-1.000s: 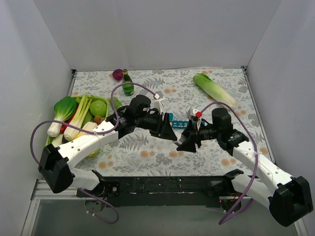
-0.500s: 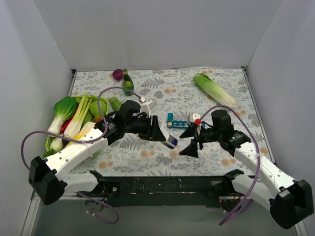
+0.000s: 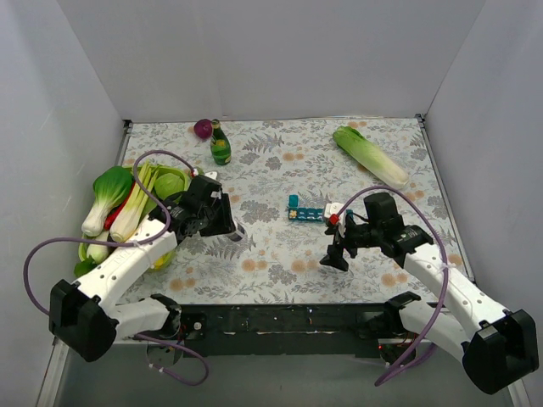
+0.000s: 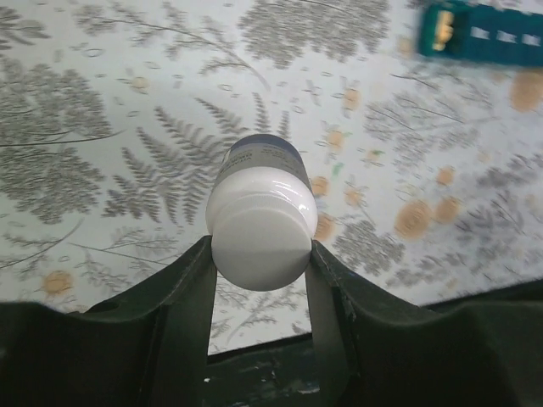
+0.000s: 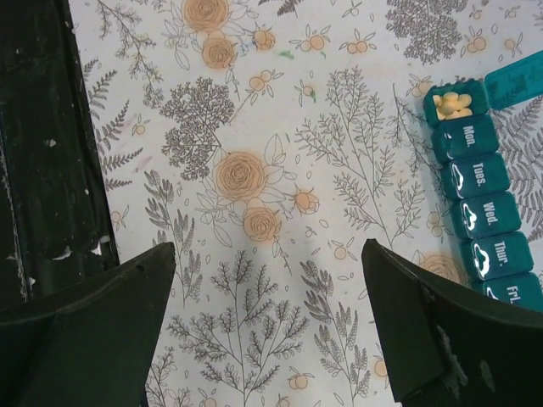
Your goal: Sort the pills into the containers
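Currently, left gripper [image 4: 260, 248] clamps a round white plastic pill bottle [image 4: 259, 212] with a dark-blue label.
Right gripper [image 5: 267, 253] gapes wide, holding nothing, near the long teal-blue plastic pill box [image 5: 475, 182] lying mid-table; its open end compartment [image 5: 454, 103] holds yellow pills.

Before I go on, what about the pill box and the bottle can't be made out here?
- Right wrist: the pill box runs off the right edge, so compartments past Fri. are cut off. Whether the shut ones hold pills cannot be told.
- Left wrist: the white bottle in the left gripper points end-on, and its label is blurred.
- Top external: the yellow pills in the open compartment are too small to count.
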Available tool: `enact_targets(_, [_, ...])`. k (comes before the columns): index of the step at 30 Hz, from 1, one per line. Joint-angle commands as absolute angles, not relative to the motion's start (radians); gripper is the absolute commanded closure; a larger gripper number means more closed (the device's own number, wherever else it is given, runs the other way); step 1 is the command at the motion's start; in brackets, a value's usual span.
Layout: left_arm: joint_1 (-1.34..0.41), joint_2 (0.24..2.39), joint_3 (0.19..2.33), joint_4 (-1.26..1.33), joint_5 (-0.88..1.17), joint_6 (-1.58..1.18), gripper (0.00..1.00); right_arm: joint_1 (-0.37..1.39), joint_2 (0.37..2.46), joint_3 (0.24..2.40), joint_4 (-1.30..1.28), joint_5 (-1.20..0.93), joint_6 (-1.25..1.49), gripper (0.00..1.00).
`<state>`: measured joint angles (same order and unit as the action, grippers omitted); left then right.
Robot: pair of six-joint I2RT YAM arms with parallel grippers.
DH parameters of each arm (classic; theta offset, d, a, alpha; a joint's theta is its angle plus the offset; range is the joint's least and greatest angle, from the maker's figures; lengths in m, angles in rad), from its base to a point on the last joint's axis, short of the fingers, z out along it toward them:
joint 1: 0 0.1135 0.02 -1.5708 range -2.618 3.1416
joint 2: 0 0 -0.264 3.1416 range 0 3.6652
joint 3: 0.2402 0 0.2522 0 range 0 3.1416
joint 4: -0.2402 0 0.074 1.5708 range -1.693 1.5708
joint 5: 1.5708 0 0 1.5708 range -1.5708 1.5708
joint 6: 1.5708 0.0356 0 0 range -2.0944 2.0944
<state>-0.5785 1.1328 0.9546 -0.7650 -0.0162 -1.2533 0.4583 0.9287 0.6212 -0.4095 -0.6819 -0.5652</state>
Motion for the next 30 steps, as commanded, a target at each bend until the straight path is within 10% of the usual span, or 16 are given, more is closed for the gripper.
enact_targets(1, [-0.520,1.175,0.927,-0.807,-0.218,-1.272,1.00,0.448,0.922,0.667,-0.457,-0.677,-0.650,0.02])
enact_targets(25, [-0.307,1.459,1.034,-0.670,-0.290,-1.071,0.99,0.388,0.897,0.620,-0.445,-0.617,-0.666,0.02])
enact_targets(30, [-0.301,1.480,1.058,-0.693,-0.255,-1.074,0.52,0.380,0.925,0.627,-0.454,-0.604,-0.782,0.02])
